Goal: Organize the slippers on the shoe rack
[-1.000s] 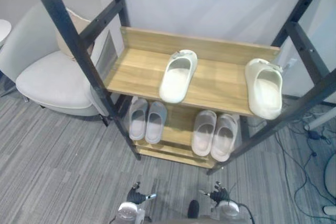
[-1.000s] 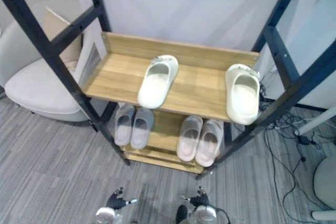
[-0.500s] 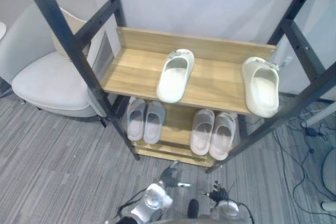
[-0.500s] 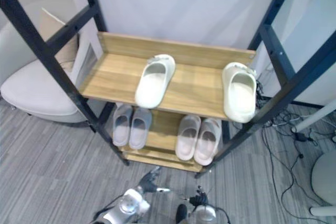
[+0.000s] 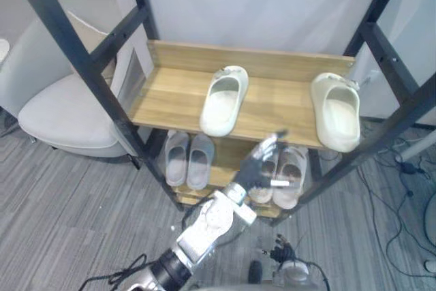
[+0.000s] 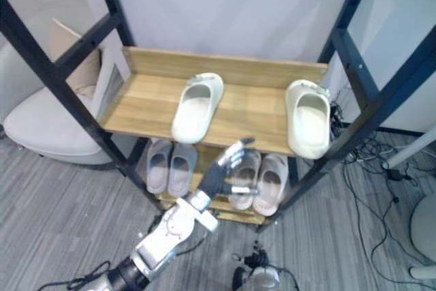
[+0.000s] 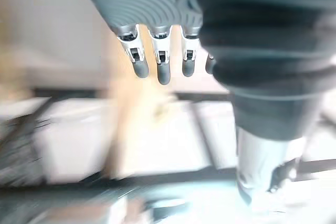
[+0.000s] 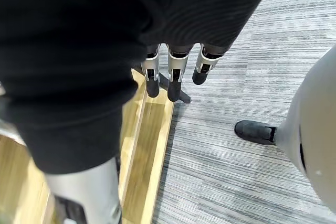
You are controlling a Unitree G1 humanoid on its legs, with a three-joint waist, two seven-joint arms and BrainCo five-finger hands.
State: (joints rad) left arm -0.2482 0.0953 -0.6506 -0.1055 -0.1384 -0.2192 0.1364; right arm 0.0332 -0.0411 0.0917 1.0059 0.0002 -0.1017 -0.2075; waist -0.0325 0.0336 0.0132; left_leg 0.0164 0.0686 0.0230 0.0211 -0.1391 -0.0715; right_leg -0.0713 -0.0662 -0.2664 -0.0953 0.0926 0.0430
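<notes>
The left hand (image 5: pixel 255 170) has risen from low down to the front of the shoe rack (image 5: pixel 170 90), fingers spread and empty, so a reach is beginning. The middle cream slipper (image 5: pixel 223 100) and the right cream slipper (image 5: pixel 336 112) lie well apart on the top shelf. The right hand (image 8: pixel 169 80) hangs relaxed.

The top shelf (image 5: pixel 167 93) is bare at its left end and between the middle cream slipper (image 5: pixel 223 100) and the right cream slipper (image 5: pixel 337 114). A slanting left frame bar (image 5: pixel 78 63) and a right frame bar (image 5: pixel 398 124) cross its front corners. Below, the left grey pair (image 5: pixel 187 160) and the right grey pair (image 5: pixel 294 168) crowd the lower shelf (image 5: pixel 228 158). An armchair (image 5: pixel 58 110) stands just left of the rack.
</notes>
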